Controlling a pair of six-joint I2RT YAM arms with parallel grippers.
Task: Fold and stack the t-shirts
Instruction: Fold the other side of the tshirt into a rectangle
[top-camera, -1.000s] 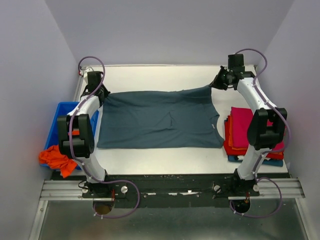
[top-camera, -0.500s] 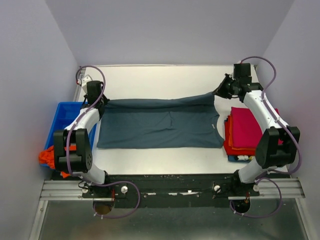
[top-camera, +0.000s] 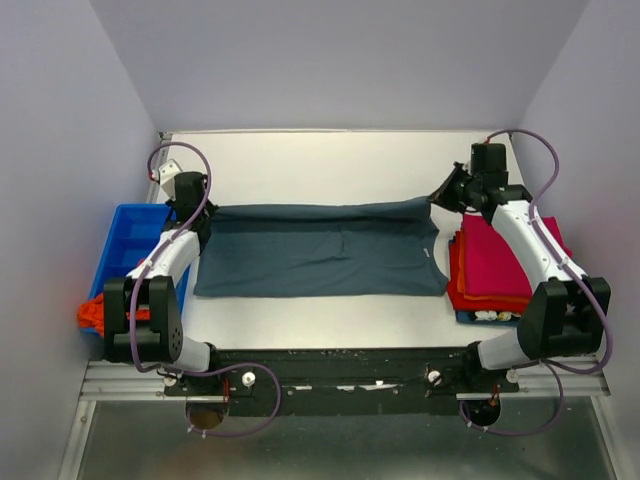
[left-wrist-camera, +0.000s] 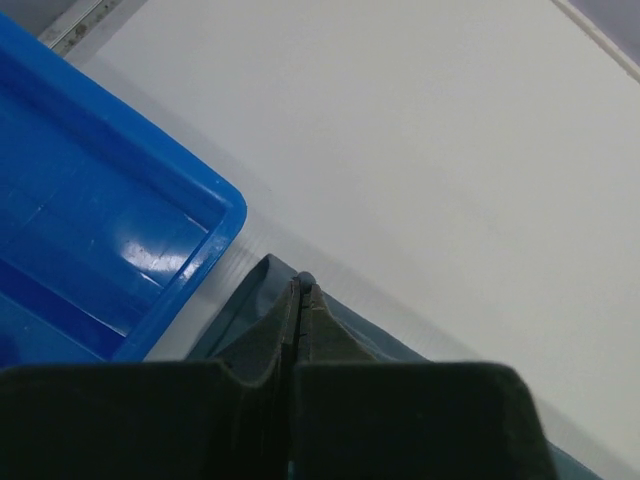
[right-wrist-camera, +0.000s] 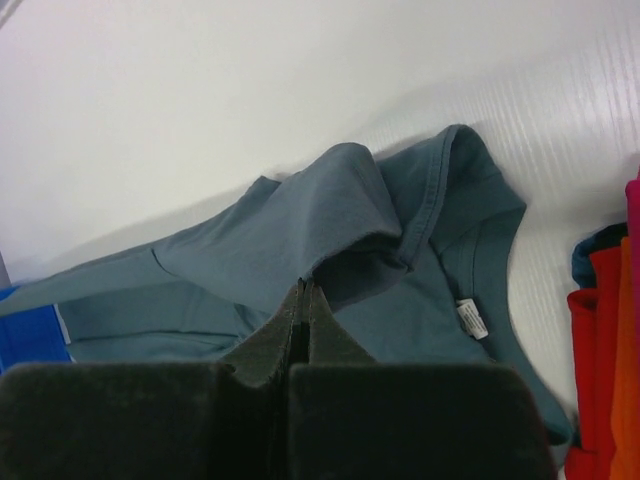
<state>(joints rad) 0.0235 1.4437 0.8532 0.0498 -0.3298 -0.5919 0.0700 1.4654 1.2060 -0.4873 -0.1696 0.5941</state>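
Note:
The slate grey-blue t-shirt (top-camera: 320, 250) lies across the middle of the table, its far edge lifted and drawn toward the near side. My left gripper (top-camera: 200, 212) is shut on the shirt's far left corner (left-wrist-camera: 268, 275). My right gripper (top-camera: 440, 196) is shut on the far right edge near the collar (right-wrist-camera: 350, 200). A stack of folded shirts stands at the right, magenta-pink (top-camera: 495, 255) on top, with red and orange (top-camera: 458, 285) beneath. A bright orange shirt (top-camera: 105, 315) hangs over the bin's near edge.
The blue plastic bin (top-camera: 125, 240) stands on the table at its left edge, close to my left arm; it also shows in the left wrist view (left-wrist-camera: 90, 250). The white table (top-camera: 320, 160) runs bare behind the shirt. Purple-grey walls close in on three sides.
Both grippers have moved toward the near side, carrying the grey-blue shirt's far edge with them. The shirt's visible depth has shrunk as the far part folds over.

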